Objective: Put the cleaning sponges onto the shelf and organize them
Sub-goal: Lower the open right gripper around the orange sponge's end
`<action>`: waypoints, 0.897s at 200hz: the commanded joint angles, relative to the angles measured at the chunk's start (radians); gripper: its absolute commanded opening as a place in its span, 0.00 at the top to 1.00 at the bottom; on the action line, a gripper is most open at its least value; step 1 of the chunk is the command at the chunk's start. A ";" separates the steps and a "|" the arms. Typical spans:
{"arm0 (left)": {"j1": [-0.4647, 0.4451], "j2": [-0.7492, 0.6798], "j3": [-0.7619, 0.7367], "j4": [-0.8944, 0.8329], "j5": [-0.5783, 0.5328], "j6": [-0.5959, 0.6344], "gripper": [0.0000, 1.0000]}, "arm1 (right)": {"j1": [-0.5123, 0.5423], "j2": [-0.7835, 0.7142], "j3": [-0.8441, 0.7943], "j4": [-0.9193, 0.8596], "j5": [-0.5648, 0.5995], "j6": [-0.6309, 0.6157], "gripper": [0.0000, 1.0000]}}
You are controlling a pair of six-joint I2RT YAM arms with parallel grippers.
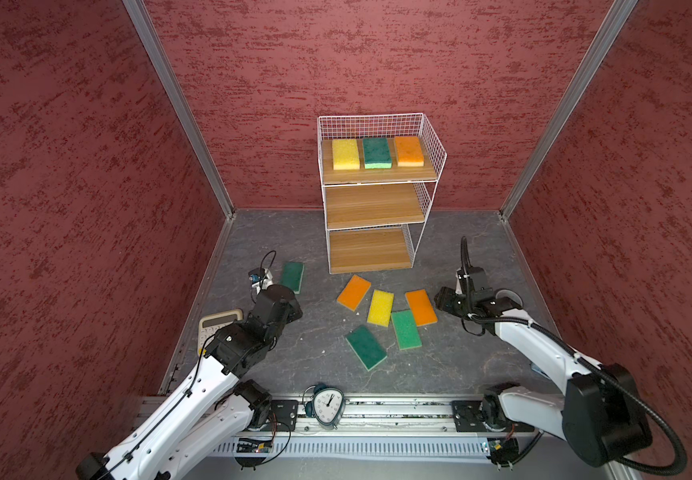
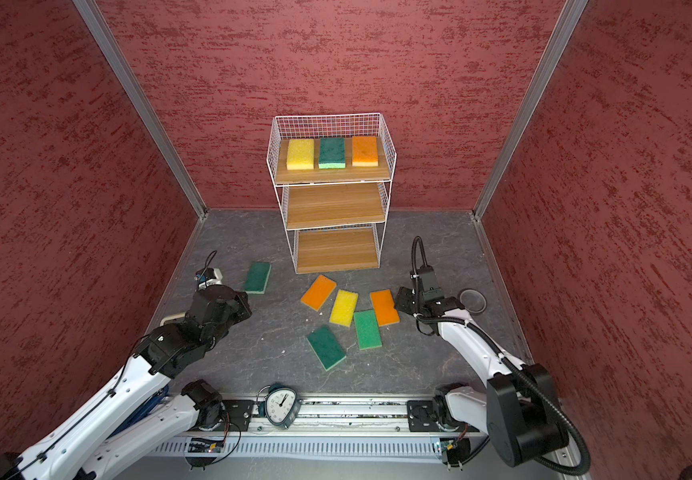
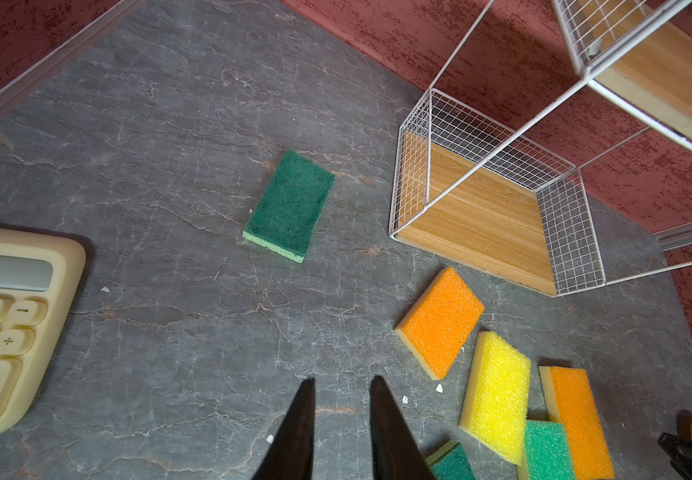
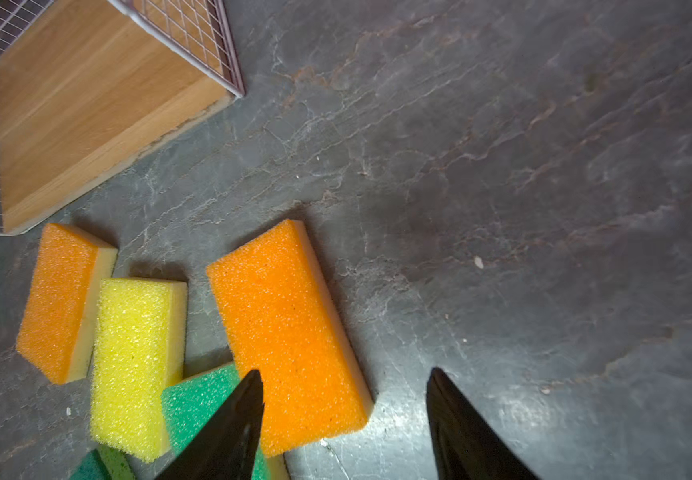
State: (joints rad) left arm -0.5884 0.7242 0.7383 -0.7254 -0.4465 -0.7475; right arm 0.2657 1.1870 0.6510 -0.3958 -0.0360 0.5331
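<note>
The shelf (image 1: 373, 205) stands at the back wall. Its top board holds a yellow sponge (image 1: 345, 154), a green sponge (image 1: 376, 153) and an orange sponge (image 1: 409, 151). On the floor in front lie two orange sponges (image 1: 353, 292) (image 1: 421, 307), a yellow one (image 1: 380, 307) and two green ones (image 1: 406, 329) (image 1: 365, 347). A dark green sponge (image 3: 290, 205) lies apart, ahead of my left gripper (image 3: 342, 380), whose jaws stand a little apart over bare floor. My right gripper (image 4: 344, 372) is open wide, above and just right of an orange sponge (image 4: 286, 328), with nothing between its fingers.
A cream calculator (image 3: 3, 328) lies by the left wall next to the left arm. A small clock (image 1: 327, 405) stands on the front rail. A dark tape roll (image 2: 472, 300) sits behind the right wrist. Red walls close in three sides.
</note>
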 commanded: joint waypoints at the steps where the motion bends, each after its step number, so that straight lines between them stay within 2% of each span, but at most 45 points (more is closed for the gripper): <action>1: -0.016 0.002 0.004 -0.002 -0.019 -0.013 0.75 | 0.025 0.015 -0.017 0.022 0.007 -0.023 0.35; 38: -0.048 0.026 0.025 -0.009 -0.046 -0.021 0.75 | 0.069 0.073 -0.018 0.048 0.003 -0.047 0.33; 87: -0.062 0.037 0.033 -0.018 -0.063 -0.030 0.75 | 0.084 0.179 0.006 0.084 -0.009 -0.078 0.35; 120: -0.063 0.037 0.033 -0.035 -0.076 -0.036 0.75 | 0.088 0.238 0.010 0.118 -0.031 -0.075 0.44; 155: -0.064 0.039 0.032 -0.041 -0.082 -0.039 0.75 | 0.090 0.281 0.023 0.144 -0.030 -0.045 0.65; 179: -0.065 0.040 0.033 -0.043 -0.083 -0.042 0.75 | 0.090 0.309 0.034 0.145 0.010 -0.006 0.72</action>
State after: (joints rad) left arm -0.6479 0.7650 0.7471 -0.7490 -0.5079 -0.7784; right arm 0.3504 1.4601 0.6670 -0.2726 -0.0750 0.4854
